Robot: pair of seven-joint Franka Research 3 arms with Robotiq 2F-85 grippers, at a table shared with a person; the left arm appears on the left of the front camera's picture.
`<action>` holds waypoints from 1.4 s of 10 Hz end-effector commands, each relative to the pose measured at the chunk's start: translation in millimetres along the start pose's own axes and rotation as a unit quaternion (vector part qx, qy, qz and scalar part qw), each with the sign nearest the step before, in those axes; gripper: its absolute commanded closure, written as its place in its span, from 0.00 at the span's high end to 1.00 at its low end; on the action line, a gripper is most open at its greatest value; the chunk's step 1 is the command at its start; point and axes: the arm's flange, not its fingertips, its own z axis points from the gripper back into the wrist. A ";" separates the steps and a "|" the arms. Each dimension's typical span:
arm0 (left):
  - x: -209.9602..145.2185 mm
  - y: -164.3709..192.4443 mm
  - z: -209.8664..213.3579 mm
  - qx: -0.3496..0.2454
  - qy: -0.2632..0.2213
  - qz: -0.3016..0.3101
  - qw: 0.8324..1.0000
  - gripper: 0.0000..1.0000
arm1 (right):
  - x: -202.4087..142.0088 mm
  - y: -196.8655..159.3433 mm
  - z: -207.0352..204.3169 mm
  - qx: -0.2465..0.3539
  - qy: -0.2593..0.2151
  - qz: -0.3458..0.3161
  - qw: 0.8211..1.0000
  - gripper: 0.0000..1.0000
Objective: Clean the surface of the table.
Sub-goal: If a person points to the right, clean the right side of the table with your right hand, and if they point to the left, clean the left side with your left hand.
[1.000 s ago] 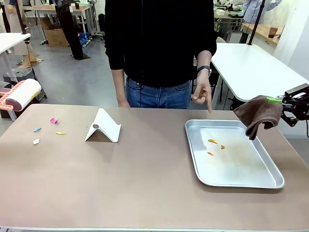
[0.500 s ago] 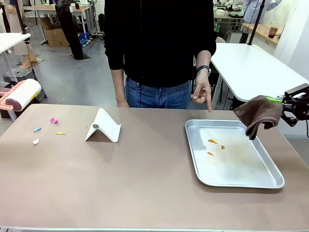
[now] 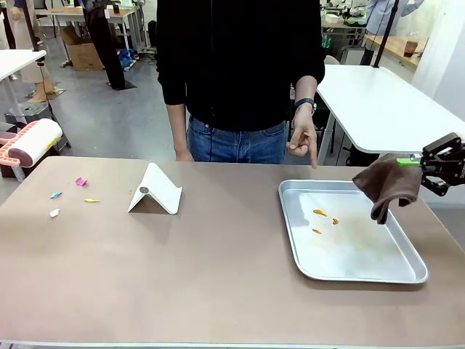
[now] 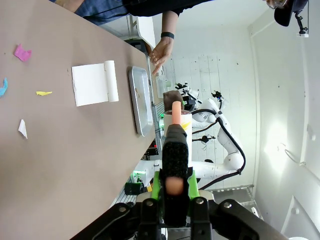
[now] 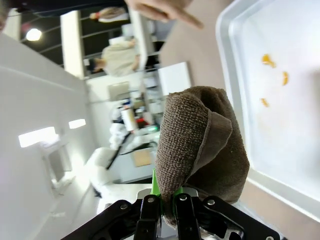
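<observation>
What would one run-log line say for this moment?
right gripper: shut on brown cloth, above tray far-right corner | left gripper: shut on lint roller | person's hand: pointing at tray | table: paper scraps left

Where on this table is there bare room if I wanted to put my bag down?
The widest bare stretch is the near half of the table, in front of the white stand and left of the metal tray. Crowded: the paper scraps at far left, and the tray, with the brown cloth hanging over it.
</observation>
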 end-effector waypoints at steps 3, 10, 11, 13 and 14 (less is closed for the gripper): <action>-1.3 -2.9 1.3 -0.006 0.007 -0.008 1.000 0.00 | -6.1 16.4 -14.5 -0.208 -0.044 0.086 0.973 0.08; -1.3 -2.9 1.3 -0.006 0.007 -0.008 1.000 0.00 | 2.0 33.4 -55.9 -0.398 -0.133 0.161 0.893 0.08; -1.3 -2.9 1.3 -0.006 0.007 -0.008 1.000 0.00 | 4.9 33.7 -60.8 -0.410 -0.130 0.168 0.887 0.08; -1.3 -2.9 1.3 -0.006 0.007 -0.008 1.000 0.00 | 14.2 31.2 -69.9 -0.413 -0.117 0.152 0.890 0.08; -1.3 -2.9 1.3 -0.006 0.007 -0.008 1.000 0.00 | 17.0 29.1 -74.5 -0.406 -0.101 0.154 0.895 0.08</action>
